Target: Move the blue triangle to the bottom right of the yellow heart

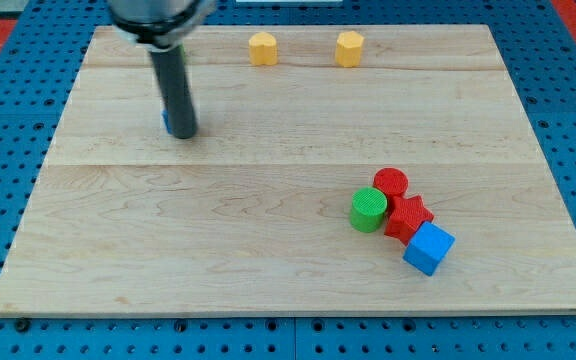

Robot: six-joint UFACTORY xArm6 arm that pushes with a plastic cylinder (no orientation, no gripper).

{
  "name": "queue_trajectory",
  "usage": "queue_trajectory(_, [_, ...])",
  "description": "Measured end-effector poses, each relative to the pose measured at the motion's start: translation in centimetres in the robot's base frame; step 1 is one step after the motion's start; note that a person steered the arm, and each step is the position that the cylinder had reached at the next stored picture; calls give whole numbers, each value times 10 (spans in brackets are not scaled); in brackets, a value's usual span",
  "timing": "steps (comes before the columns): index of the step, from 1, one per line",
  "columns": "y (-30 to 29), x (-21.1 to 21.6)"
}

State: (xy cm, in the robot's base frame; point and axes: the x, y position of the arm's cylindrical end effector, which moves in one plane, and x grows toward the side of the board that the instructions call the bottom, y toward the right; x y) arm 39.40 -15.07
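My tip (184, 133) rests on the wooden board (268, 260) in its upper left part. A sliver of a blue block (166, 122), apparently the blue triangle, shows just left of the rod; the rod hides most of it and the tip is touching or very close to it. The yellow heart (262, 47) sits near the board's top edge, up and to the right of my tip. A second yellow block (349, 47), roughly pentagonal, sits to the heart's right.
A cluster lies at the lower right: red cylinder (391, 182), green cylinder (368, 209), red star (408, 217) and blue cube (429, 247). A bit of green (183, 50) shows behind the rod near the top edge.
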Motion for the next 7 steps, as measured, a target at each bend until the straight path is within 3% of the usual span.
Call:
queue_trajectory(1, [-50,-10])
queue_trajectory(4, [119,-34])
queue_trajectory(5, [135,-71])
queue_trajectory(6, [113,-67])
queue_trajectory(7, [45,-92])
